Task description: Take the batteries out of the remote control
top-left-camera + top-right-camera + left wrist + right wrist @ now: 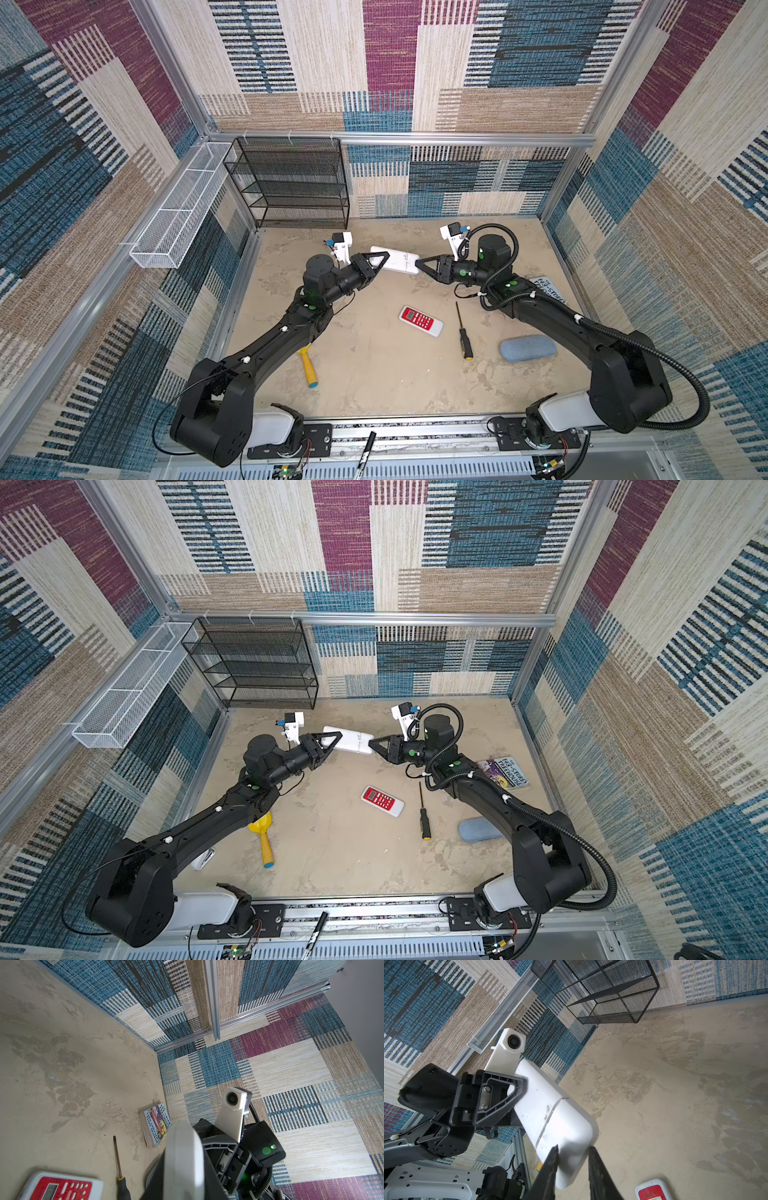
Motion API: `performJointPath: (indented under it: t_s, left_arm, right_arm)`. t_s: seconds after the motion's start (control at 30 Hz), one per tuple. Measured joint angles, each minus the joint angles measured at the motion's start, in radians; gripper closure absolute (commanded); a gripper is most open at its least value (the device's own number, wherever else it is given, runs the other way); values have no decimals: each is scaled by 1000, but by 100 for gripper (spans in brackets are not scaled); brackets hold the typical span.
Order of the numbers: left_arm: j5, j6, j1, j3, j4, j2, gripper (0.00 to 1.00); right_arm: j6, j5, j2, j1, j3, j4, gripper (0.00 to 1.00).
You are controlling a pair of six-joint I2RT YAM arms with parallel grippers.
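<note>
White remote (401, 262) is held above the table (374, 374) at far centre, its long axis running left to right. The left gripper (384, 259) is clenched on its left end. The right gripper (419, 264) straddles its right end, firm contact not discernible. Batteries unseen, presumably behind the cover seam (550, 1118), nearer the right gripper.

Screwdriver (463, 332) right of remote (420, 321) on table (374, 382)

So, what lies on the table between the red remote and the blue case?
The black-and-yellow-handled screwdriver, in both top views; the red remote and the blue case flank it.
</note>
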Motion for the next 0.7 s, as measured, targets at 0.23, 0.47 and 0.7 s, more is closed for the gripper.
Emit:
performJointPath:
  t_s: [0.23, 0.47, 0.7]
  left_arm:
    - [4, -2, 0, 7, 1, 21, 100]
    - [11, -13, -1, 8, 23, 37, 100]
    - [21, -26, -1, 8, 32, 45, 100]
  right_arm:
    - [1, -20, 22, 0, 0, 5, 52]
    - [11, -33, 39, 0, 0, 11, 44]
    - [27, -71, 71, 0, 16, 46, 43]
